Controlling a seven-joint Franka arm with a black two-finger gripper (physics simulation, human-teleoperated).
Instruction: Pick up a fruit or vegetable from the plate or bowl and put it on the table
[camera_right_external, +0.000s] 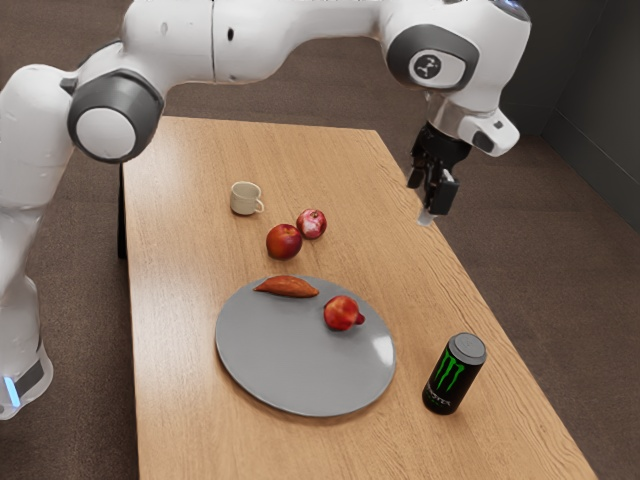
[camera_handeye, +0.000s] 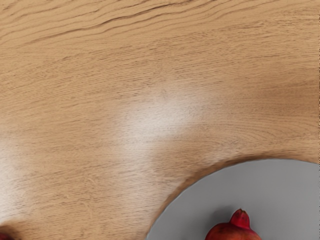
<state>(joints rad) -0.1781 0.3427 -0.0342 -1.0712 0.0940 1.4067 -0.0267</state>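
Well, the arm (camera_right_external: 290, 40) reaches in high from the exterior view's left, spans the tabletop (camera_right_external: 180, 300) and bends down at its far end, so that the hand (camera_right_external: 490, 75) hangs at the exterior view's right with the pincer (camera_right_external: 430, 211) pointing downward, raised above tabletop height. Whether the pincer is apart or together, I cannot tell (it's a small dark shape from there).

The task's choices, a pomegranate (camera_right_external: 342, 313) and a sweet potato (camera_right_external: 287, 287), both lie on the gray plate (camera_right_external: 300, 385), well apart from the pincer; the sweet potato is near the rim, and the pomegranate's crown points toward the exterior view's right. In the wrist view, that crown and part of the plate appear.

Just outside the plate, on the sweet potato's side, two round red fruits (camera_right_external: 284, 241) sit close together near a beige cup (camera_right_external: 244, 198). A black can (camera_right_external: 454, 375) stands upright beside the plate.
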